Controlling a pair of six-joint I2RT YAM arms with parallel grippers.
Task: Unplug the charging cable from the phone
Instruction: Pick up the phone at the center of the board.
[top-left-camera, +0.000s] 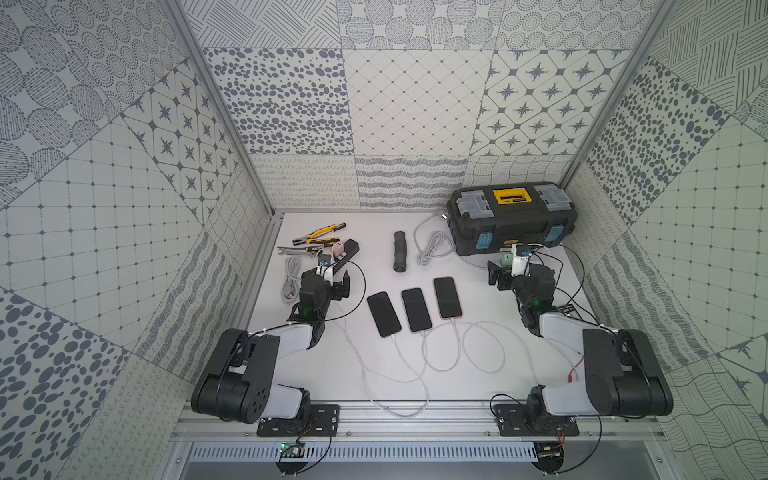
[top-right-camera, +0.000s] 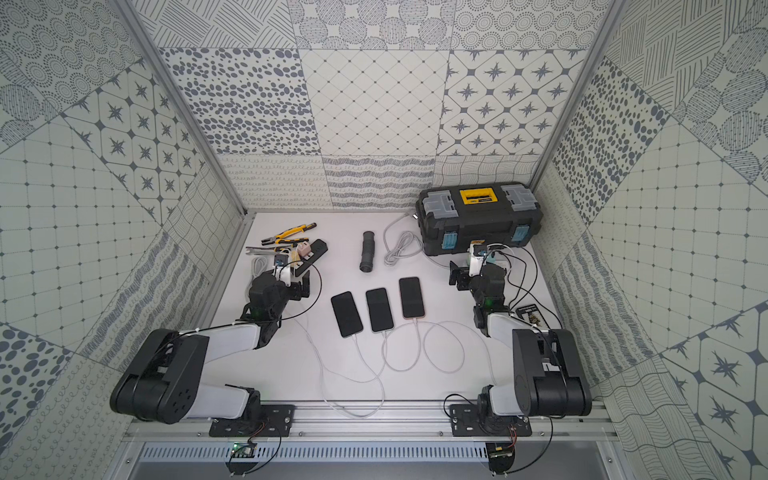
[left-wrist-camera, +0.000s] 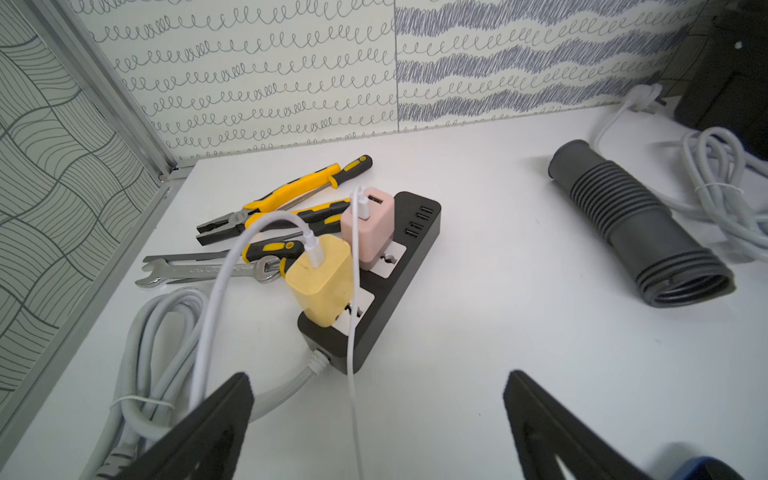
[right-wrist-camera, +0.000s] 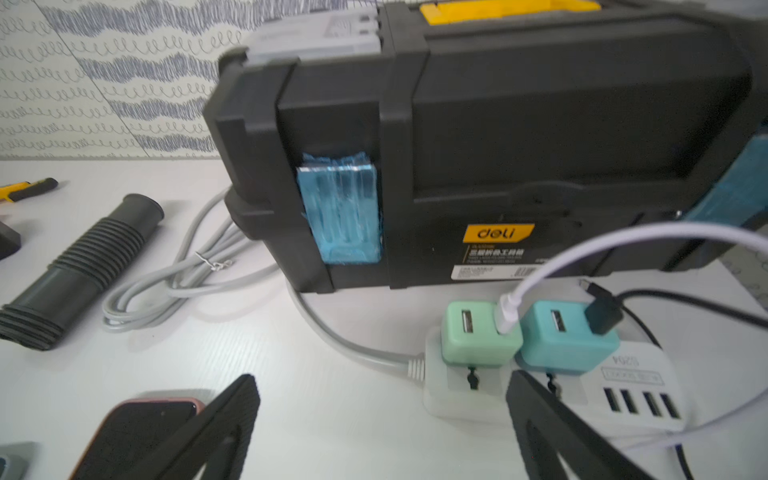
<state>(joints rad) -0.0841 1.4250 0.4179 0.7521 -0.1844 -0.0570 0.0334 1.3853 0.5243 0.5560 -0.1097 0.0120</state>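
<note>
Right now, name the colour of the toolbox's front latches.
Light blue: the toolbox latch shows best in the right wrist view.

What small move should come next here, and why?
Probably bring the open right gripper back over the white charging cable plug at the pink-edged black phone: that cable is plugged in, the gripper holds nothing, and the phone lies close beside it.

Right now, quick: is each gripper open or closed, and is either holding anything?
Left gripper: open, holding nothing.
Right gripper: open, holding nothing.
</note>
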